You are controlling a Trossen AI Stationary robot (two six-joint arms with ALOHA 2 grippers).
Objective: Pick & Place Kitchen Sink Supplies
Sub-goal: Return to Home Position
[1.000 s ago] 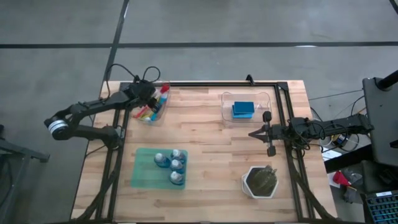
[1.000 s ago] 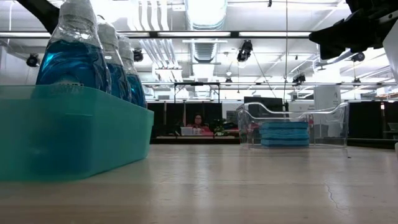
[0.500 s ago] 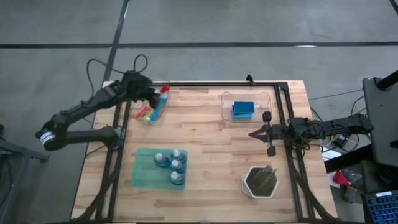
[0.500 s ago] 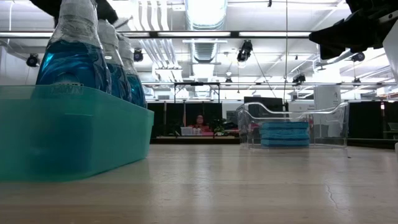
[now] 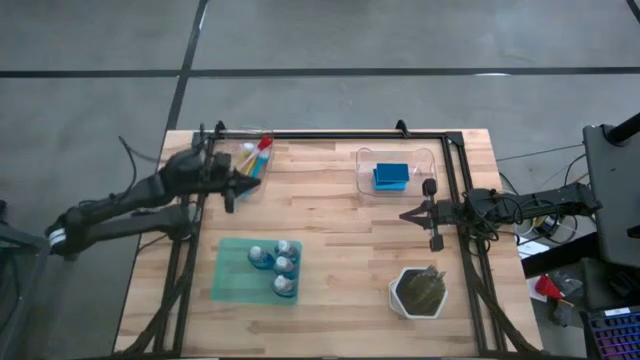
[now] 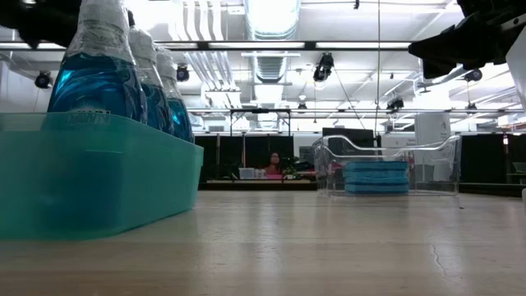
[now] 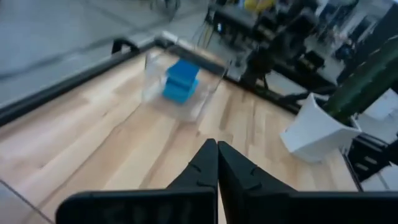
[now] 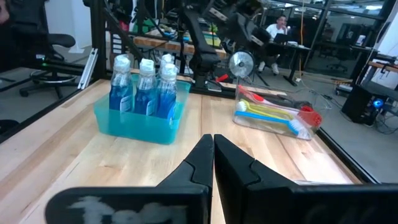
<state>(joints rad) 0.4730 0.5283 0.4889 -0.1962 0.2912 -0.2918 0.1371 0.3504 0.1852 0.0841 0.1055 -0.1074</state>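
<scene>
High view: left gripper [image 5: 247, 182] is hovering clenched and empty just beside the brushes [image 5: 257, 155]; right gripper [image 5: 406, 214] is hanging clenched near the blue sponges [image 5: 391, 176].

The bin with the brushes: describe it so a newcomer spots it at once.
In the high view, go to the top-left corner of the wooden table. A clear bin sits there beside the left gripper. Unlike the other clear bin, holding blue sponges, it holds pink, yellow-green and blue brushes.
</scene>
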